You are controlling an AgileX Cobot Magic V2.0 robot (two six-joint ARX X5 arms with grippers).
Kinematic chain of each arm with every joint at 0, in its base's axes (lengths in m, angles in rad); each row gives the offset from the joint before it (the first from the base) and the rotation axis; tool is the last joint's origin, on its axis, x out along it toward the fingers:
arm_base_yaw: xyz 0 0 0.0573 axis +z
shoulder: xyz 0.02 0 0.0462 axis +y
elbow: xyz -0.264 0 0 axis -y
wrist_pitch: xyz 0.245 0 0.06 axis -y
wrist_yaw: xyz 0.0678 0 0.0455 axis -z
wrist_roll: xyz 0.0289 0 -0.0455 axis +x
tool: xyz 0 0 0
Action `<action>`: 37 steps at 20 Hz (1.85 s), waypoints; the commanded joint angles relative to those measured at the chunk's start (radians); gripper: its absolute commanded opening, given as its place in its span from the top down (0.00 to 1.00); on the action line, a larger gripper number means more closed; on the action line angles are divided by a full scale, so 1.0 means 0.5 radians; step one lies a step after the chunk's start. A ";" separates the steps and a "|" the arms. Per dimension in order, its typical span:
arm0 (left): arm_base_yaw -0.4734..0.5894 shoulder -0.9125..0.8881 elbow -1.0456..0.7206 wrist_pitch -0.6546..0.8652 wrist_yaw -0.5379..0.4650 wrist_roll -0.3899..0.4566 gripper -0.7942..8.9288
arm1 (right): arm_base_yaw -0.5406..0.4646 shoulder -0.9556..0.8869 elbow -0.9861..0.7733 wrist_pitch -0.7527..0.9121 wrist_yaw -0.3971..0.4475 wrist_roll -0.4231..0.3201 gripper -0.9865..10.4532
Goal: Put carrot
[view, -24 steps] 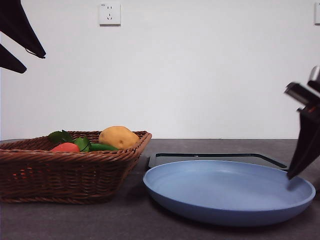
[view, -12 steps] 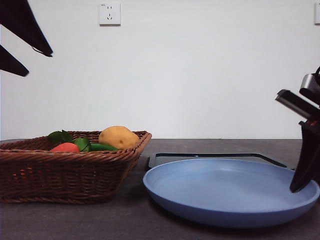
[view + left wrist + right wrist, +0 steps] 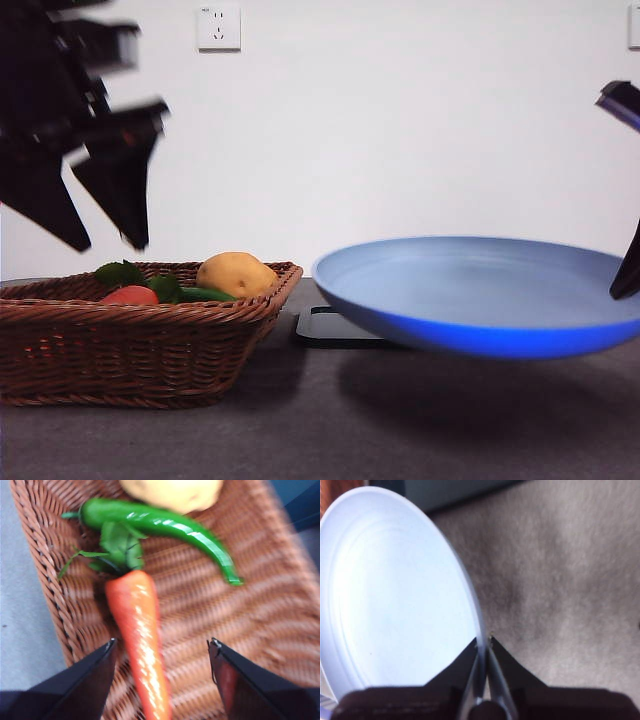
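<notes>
Glossy tapered carrot (image 3: 137, 645) lies in woven wicker basket (image 3: 45, 580).

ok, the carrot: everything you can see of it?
The carrot is glossy red-orange, tapered, with green leaves at its thick end. It lies flat on the floor of the wicker basket, leaves against the green pepper. The left gripper hovers open above it, not touching. In the front view only its thick end shows over the rim.
</notes>
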 commanded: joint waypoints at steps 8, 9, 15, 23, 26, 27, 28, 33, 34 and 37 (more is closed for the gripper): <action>-0.014 0.439 0.082 0.182 -0.052 0.069 0.59 | -0.011 -0.047 0.024 0.024 -0.005 0.011 0.91; -0.014 0.450 0.082 0.179 -0.072 0.069 0.59 | -0.011 -0.047 0.024 0.024 -0.005 0.011 0.91; -0.014 0.467 0.082 0.170 -0.063 0.072 0.64 | -0.011 -0.047 0.024 0.031 -0.005 0.011 0.91; -0.013 0.462 0.121 0.094 0.198 0.278 0.79 | -0.010 -0.047 0.024 0.038 -0.005 0.010 0.91; -0.014 0.459 0.297 -0.094 0.398 0.356 0.79 | -0.010 -0.047 0.024 0.039 -0.005 0.008 0.91; -0.014 0.459 0.375 -0.169 0.468 0.368 0.79 | -0.011 -0.047 0.024 0.039 -0.005 0.002 0.91; -0.014 0.459 0.478 -0.256 0.569 0.375 0.79 | -0.010 -0.047 0.024 0.038 -0.005 0.002 0.91; -0.066 0.459 0.831 -0.322 1.524 0.369 0.79 | -0.010 -0.047 0.024 0.039 -0.005 0.002 0.91; -0.115 0.459 0.850 -0.265 1.656 0.367 0.79 | -0.010 -0.047 0.024 0.039 -0.005 0.002 0.91; -0.345 0.464 0.851 -0.132 1.476 0.368 0.79 | -0.010 -0.047 0.024 0.039 -0.005 0.002 0.91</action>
